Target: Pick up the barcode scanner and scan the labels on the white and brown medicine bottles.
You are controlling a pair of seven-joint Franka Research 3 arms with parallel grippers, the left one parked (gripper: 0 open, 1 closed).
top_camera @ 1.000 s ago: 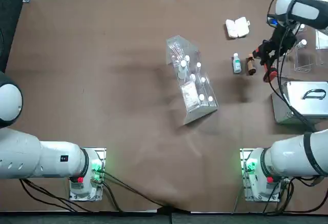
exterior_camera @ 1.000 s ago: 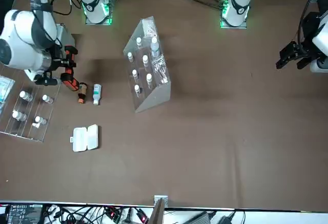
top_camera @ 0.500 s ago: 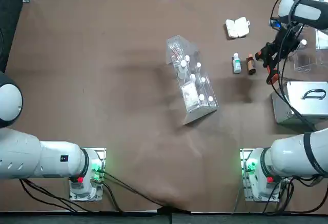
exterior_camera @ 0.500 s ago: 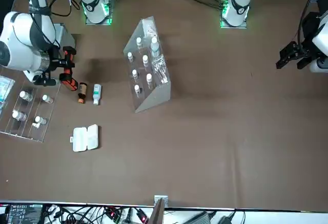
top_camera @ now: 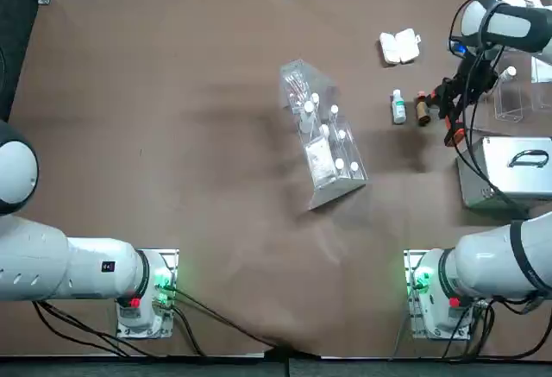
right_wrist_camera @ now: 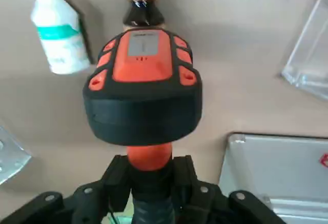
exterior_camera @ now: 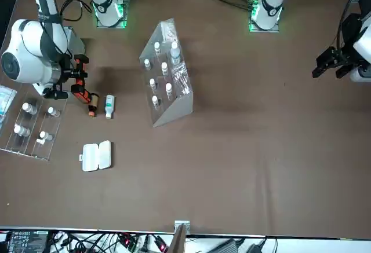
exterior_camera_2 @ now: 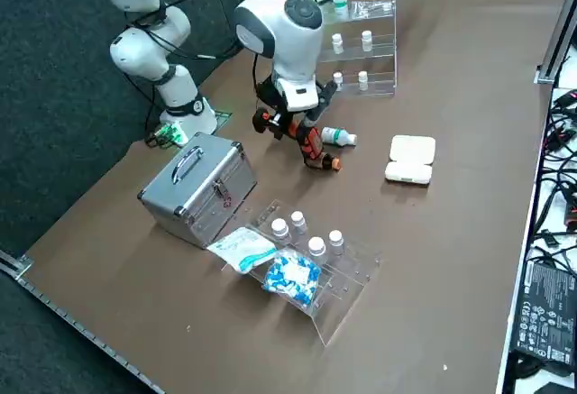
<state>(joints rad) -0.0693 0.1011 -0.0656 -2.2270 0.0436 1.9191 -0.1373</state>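
Note:
My right gripper [right_wrist_camera: 148, 183] is shut on the handle of the barcode scanner [right_wrist_camera: 143, 85], a black scanner with orange-red trim. It holds the scanner [top_camera: 448, 118] low over the table at the far right, head down. The brown bottle [top_camera: 422, 109] lies just left of the scanner, and the white bottle [top_camera: 398, 107] with its bluish-green label lies beside that. In the wrist view the scanner head points at the brown bottle [right_wrist_camera: 142, 9], with the white bottle [right_wrist_camera: 56, 34] off to one side. From the side, the gripper [exterior_camera_2: 290, 114] hangs just beside both bottles [exterior_camera_2: 338, 136].
A metal case [top_camera: 509, 170] stands right beside the scanner toward the robot. A clear tray of vials [top_camera: 517, 92] sits at the right edge. A small white box [top_camera: 399, 47] lies beyond the bottles. A clear rack of vials [top_camera: 323, 140] stands mid-table.
The right wrist has moved slightly lower. The scanner stays in the gripper and now sits a little closer to the brown bottle. The bottles have not moved.

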